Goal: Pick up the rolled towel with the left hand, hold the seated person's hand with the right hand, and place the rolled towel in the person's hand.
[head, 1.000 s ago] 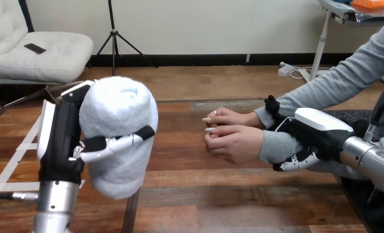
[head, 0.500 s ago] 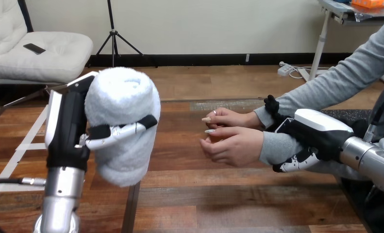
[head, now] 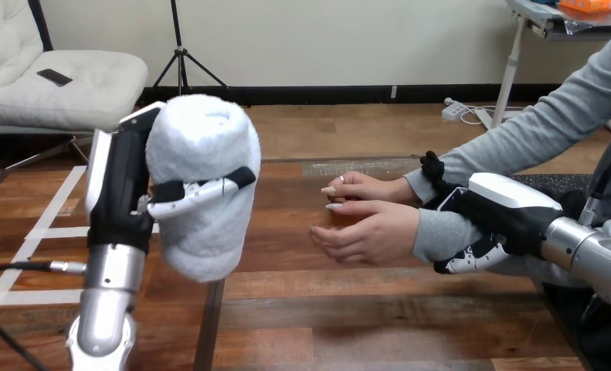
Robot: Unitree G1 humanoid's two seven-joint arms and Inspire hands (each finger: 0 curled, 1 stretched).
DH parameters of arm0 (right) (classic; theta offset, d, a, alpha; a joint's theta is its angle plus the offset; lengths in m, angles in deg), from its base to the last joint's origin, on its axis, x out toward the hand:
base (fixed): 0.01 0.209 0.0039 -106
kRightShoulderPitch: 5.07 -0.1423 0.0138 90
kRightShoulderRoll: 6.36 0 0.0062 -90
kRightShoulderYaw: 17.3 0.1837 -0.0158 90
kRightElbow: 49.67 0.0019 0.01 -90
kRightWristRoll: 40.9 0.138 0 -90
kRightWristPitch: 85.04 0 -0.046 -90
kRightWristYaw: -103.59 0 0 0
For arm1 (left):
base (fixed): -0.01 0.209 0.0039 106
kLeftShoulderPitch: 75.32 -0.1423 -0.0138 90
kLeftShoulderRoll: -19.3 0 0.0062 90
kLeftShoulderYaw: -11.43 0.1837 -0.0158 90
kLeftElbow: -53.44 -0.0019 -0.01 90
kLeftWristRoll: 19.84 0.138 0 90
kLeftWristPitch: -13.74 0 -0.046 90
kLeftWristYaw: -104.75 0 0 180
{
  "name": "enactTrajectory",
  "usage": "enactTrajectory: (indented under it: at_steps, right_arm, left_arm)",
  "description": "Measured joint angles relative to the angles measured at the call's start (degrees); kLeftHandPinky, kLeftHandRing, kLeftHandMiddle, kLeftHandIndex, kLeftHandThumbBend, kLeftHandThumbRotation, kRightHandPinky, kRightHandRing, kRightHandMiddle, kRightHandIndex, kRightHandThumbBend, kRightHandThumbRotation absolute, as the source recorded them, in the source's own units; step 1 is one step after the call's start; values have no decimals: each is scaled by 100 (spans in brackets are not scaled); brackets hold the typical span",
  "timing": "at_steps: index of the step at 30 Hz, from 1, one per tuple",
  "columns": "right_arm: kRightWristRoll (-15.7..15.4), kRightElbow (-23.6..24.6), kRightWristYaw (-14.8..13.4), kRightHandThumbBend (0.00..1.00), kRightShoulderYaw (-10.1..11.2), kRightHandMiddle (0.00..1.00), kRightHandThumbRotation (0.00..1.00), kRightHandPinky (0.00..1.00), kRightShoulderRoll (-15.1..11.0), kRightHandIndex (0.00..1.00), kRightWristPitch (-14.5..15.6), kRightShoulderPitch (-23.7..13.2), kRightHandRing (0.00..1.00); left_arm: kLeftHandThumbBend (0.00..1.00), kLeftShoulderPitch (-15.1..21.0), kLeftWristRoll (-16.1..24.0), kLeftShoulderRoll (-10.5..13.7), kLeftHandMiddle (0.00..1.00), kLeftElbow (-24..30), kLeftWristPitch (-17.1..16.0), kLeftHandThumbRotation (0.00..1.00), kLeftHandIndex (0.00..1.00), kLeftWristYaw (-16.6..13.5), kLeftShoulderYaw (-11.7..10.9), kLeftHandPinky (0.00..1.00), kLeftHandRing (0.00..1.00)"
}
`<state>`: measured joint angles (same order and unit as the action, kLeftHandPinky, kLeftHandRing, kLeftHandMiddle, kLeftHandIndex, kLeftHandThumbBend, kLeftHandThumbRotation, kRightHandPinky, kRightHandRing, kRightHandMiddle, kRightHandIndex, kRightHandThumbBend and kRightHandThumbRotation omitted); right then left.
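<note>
Towel first, in the head view: the rolled towel (head: 205,154) stands upright above the left half of the desk (head: 325,309), clamped in the left hand (head: 120,193), whose fingers (head: 201,189) wrap across its front. Since a second ago that hand has carried it rightward, closer to the person but well apart yet. The person's nearer hand (head: 368,232) has meanwhile uncurled toward it, palm half open and holding nothing. The person's farther hand (head: 364,188) lies just behind. The right hand (head: 503,205) has stayed put, its fingers (head: 472,259) curled under the grey-sleeved wrist. Pickup and hold look done, so what remains is carrying the towel across the gap.
</note>
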<state>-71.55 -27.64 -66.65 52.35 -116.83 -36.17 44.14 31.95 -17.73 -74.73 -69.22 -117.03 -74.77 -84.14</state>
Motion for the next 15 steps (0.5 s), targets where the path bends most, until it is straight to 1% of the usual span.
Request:
enactTrajectory:
  at_steps: [7, 15]
  right_arm:
    - [0, 0, 9, 45, 0, 29, 6, 19, 0, 31, -1, 0, 23]
    - [4, 0, 13, 45, 4, 29, 1, 19, 1, 30, -28, 1, 23]
  left_arm:
    - [61, 296, 1, 0, 40, -405, -23, 0, 41, 1, 0, 32, 36]
    - [61, 582, 1, -1, 40, -804, -116, 0, 41, 1, 0, 32, 36]
